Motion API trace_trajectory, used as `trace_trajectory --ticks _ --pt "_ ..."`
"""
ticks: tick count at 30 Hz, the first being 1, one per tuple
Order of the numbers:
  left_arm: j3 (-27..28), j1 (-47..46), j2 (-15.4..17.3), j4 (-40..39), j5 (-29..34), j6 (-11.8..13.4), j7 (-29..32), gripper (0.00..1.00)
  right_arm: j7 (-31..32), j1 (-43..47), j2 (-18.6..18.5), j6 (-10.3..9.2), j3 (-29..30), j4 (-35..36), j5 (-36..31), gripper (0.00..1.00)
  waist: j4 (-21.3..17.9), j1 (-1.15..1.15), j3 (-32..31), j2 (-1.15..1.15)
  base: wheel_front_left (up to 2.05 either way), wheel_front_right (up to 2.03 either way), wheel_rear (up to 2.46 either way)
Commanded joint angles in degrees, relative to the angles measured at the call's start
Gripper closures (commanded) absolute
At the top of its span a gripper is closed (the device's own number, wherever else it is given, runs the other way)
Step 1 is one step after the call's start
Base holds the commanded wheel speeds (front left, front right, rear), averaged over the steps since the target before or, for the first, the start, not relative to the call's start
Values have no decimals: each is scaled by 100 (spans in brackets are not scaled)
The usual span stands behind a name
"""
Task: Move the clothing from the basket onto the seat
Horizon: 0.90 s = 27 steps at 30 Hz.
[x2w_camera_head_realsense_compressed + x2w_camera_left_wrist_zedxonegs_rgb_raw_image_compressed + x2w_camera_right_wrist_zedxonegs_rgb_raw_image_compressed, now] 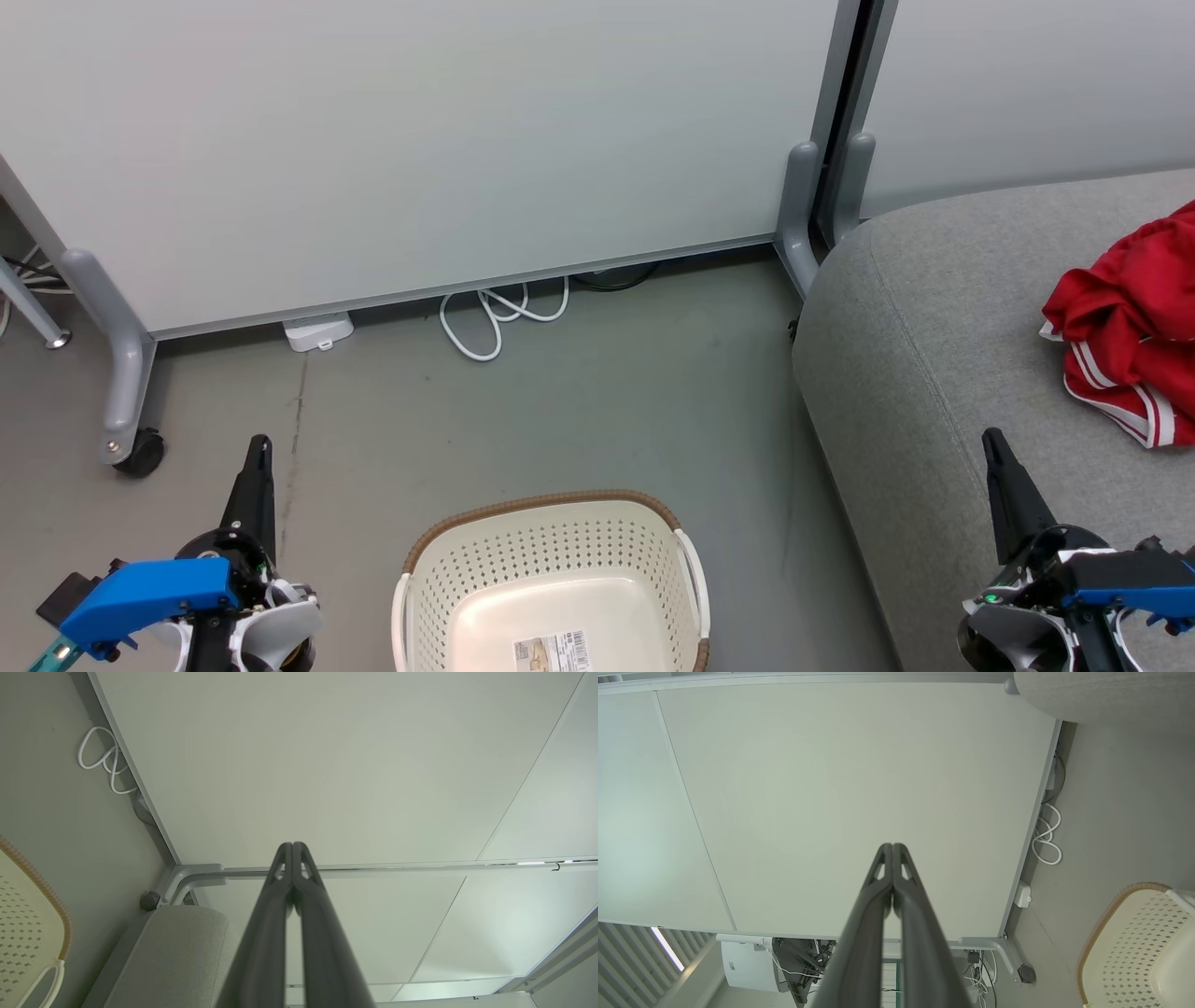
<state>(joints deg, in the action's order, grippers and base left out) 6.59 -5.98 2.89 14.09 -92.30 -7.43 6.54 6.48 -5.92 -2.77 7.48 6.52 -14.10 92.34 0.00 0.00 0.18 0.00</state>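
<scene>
The red clothing (1131, 327) with white stripes lies crumpled on the grey seat (934, 373) at the right. On the floor at bottom centre stands the cream basket (551, 551), with nothing in it but a label sticker on its base. My left gripper (260, 446) is shut and holds nothing, left of the basket. My right gripper (991, 439) is shut too, over the seat's front part, below and left of the clothing. In the left wrist view the basket (23, 924) and seat (173, 952) show at lower left. The right wrist view has the basket (1134, 947) at lower right.
A white partition panel (420, 140) on grey wheeled feet (126, 411) stands behind the basket. A white cable (495, 317) and a white power adapter (317, 331) lie on the floor at its base. Bare grey floor lies between basket and panel.
</scene>
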Motion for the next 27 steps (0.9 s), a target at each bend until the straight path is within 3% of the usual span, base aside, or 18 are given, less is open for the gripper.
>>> trace_trajectory --ticks 1,27 --pt "17 -54 -5 -21 -12 -10 27 100 21 -59 -19 2 9 16 15 100 0 0 0 0 0 0 0" --pt "12 -54 -6 -21 -15 -10 23 100 21 -59 -19 2 9 16 15 100 0 0 0 0 0 0 0"
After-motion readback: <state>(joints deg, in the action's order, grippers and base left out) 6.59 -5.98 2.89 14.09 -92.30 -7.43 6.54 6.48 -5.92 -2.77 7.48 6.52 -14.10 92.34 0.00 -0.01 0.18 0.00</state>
